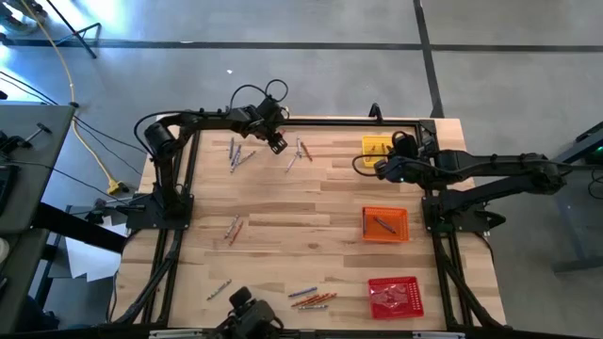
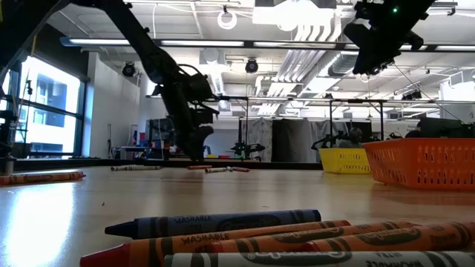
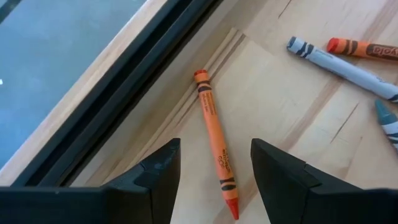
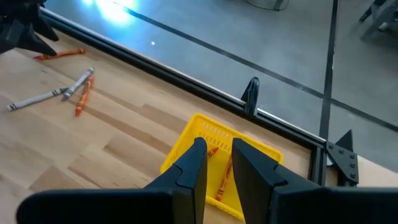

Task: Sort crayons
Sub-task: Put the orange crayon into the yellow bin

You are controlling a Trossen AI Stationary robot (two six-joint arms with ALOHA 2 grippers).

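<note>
Left hand (image 3: 214,171) spread, straddling an orange crayon (image 3: 215,142) near the table edge.

Crayons (image 1: 241,154) lie spread over the worktop (image 1: 301,202), three trays (image 1: 385,223) sit along its right side, and crayons lie in them.

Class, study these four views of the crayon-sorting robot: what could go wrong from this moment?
1. The left tool, open, straddles an orange crayon lying askew near the table's edge rail; closing could roll or flick it away instead of gripping it.
2. The right tool hangs high over the yellow tray; a careless move down might nudge the tray.
</note>
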